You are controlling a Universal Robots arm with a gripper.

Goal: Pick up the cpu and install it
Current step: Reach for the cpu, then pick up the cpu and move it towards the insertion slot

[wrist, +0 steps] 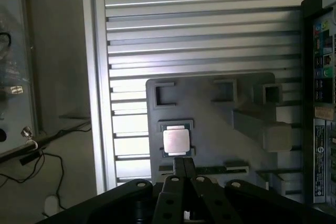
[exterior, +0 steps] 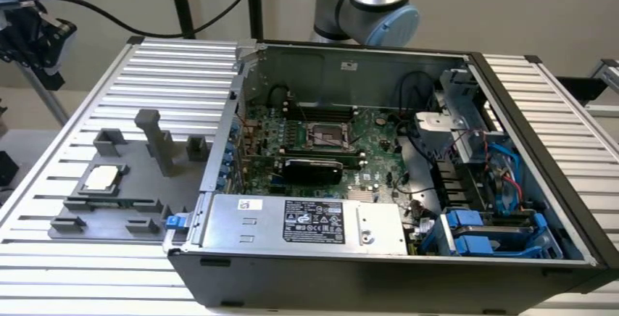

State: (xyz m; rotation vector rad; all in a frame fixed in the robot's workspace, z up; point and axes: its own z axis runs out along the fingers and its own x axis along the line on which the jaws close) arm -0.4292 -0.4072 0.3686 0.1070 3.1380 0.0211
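Observation:
The cpu (exterior: 101, 178) is a small square chip with a silvery top, lying flat in a recess of the grey fixture plate (exterior: 145, 193) at the exterior view's left, outside the computer case. In the wrist view the cpu (wrist: 175, 141) lies on that same fixture plate (wrist: 210, 129), well below the camera. My gripper (wrist: 184, 167) hangs above the fixture, its dark fingers pressed together, shut with nothing between them. Their tips point at the edge of the cpu without touching it. The black socket frame (exterior: 329, 137) sits on the green motherboard inside the case.
The open computer case (exterior: 541, 149) takes up the middle and the exterior view's right, with a power supply (exterior: 300, 222), cables and blue drive bays. Grey fixture posts (exterior: 155, 138) stand near the cpu. The ribbed aluminium table (exterior: 174, 62) ends at the left, where a black cabled unit (exterior: 29, 37) stands.

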